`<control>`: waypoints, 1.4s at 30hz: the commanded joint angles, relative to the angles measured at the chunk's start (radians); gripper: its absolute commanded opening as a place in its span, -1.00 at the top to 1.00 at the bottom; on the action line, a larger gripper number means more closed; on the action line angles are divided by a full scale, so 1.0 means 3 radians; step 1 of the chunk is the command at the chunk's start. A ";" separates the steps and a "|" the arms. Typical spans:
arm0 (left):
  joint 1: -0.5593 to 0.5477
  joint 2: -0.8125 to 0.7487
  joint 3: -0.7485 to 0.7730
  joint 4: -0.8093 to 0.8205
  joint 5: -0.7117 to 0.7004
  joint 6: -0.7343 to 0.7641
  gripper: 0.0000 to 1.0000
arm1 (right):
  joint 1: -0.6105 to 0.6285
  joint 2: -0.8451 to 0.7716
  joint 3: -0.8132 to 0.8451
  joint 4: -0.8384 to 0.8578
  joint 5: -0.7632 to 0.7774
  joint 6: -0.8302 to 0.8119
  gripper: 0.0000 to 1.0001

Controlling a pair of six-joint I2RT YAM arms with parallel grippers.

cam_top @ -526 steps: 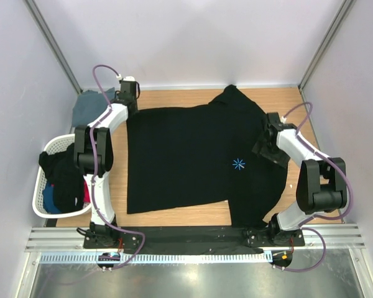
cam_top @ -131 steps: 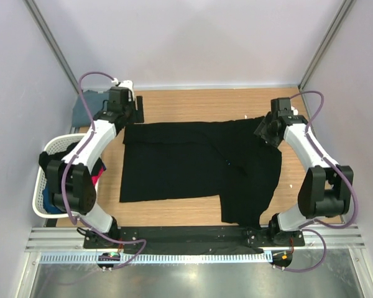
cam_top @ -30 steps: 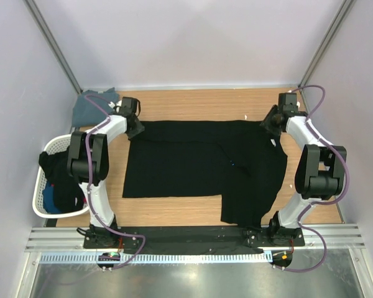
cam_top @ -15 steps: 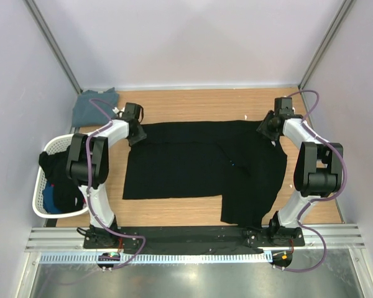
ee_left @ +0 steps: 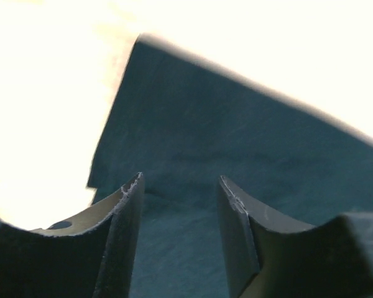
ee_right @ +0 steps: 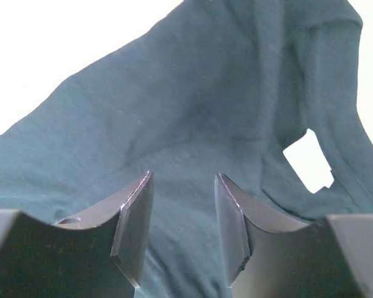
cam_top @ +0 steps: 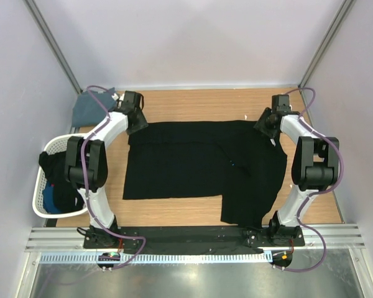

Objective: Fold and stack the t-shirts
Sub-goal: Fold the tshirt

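Note:
The black t-shirt [cam_top: 193, 164] lies flat on the wooden table, folded into a band, with a longer flap hanging toward the near right. My left gripper [cam_top: 137, 123] stands open just over the shirt's far left corner; in the left wrist view [ee_left: 180, 186] flat cloth [ee_left: 236, 136] shows between the fingers, none of it pinched. My right gripper [cam_top: 265, 127] stands open over the far right corner; in the right wrist view [ee_right: 183, 180] the cloth [ee_right: 174, 112] lies loose under it. The slate grey-blue t-shirt [cam_top: 89, 107] sits neatly folded at the far left corner.
A white laundry basket [cam_top: 38, 186] holding dark and coloured clothes stands off the table's left edge. A white tag [cam_top: 272, 144] shows on the black shirt near the right gripper. Bare wood [cam_top: 199, 102] runs behind the shirt up to the back wall.
The left gripper has opened and let go of the black shirt's far edge. The left gripper has moved a little toward the near side. The shirt, spread out before, is now folded into a band.

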 commanded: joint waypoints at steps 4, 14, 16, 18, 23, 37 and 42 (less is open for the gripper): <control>0.0001 0.0330 0.0495 -0.0028 0.0230 -0.0089 -0.12 | 0.0142 0.0262 0.0520 0.0104 0.0020 0.0083 -0.03; 0.0006 0.0724 0.0680 -0.0089 0.0271 -0.0233 -0.15 | 0.0142 0.0707 0.0612 0.0113 0.0327 0.0048 -0.04; 0.0011 0.0831 0.0792 -0.0170 0.0236 -0.0202 -0.14 | 0.0142 0.0835 0.0673 0.0103 0.0373 0.0038 -0.04; 0.0036 0.0963 0.0939 -0.0252 0.0251 -0.0187 -0.13 | 0.0142 0.0922 0.0755 0.0093 0.0399 0.0038 -0.04; 0.0108 0.1169 0.1206 -0.0339 0.0312 -0.0166 -0.12 | 0.0142 0.1182 0.1005 0.0088 0.0445 0.0048 -0.04; 0.0190 0.2130 0.2744 -0.0799 0.0598 -0.0018 -0.09 | 0.0106 0.1929 0.2054 -0.0040 0.0506 0.0099 -0.04; 0.0226 0.2447 0.3266 -0.0881 0.0731 -0.0064 -0.09 | 0.0096 0.2017 0.2182 -0.0014 0.0568 0.0124 -0.05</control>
